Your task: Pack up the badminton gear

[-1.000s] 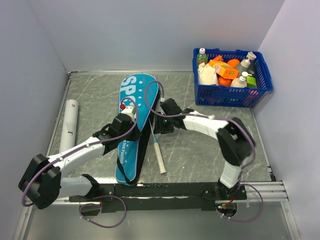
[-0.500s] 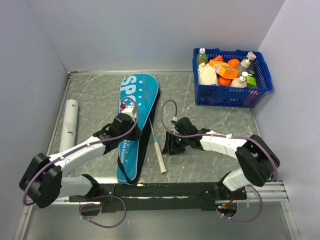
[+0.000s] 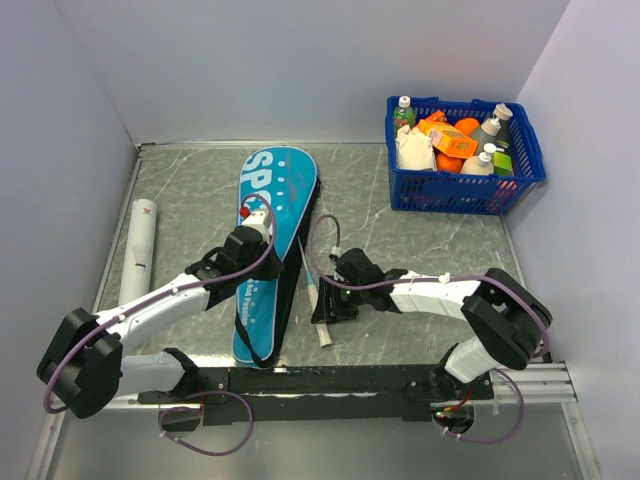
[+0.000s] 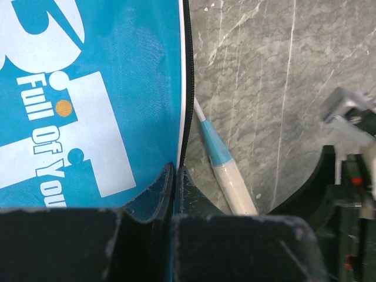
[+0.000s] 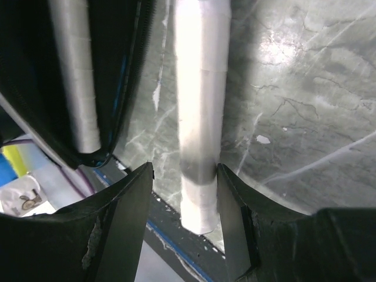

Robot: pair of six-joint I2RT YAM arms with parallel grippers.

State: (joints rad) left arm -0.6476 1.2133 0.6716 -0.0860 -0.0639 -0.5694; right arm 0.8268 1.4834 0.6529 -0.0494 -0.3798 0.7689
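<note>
Bag (image 3: 275, 200), blue with white lettering, lies lengthwise on the table (image 3: 400, 240), left of centre, its wide end toward the far wall. One racket (image 3: 324, 334) lies just beside the bag's right edge, its white grip (image 5: 200, 106) pointing toward the near edge. The white tube (image 3: 138, 250) lies well apart along the left wall, and the blue basket (image 3: 465, 190) of bottles stands in the far right corner.

The left fingers (image 4: 141, 229) are clenched on the bag's black zipped edge, which shows pinched between their tips in the left wrist view. The racket's blue cone and pale grip lie just right of that edge.

The right fingers (image 5: 126, 217) are spread, one on each side of the grip near its end. One seems to touch it, while the other stands off with a strip of table showing between. A second white grip shows further left against dark cloth; whether it sits inside the bag I cannot tell.

A second ago the right fingers were further up, at the bag's right edge. Half a second ago they stood to the right of the racket, apart from it. The right arm (image 3: 430, 290) has since swung left to straddle the grip. The left arm, bag, racket, tube and basket lie as before
</note>
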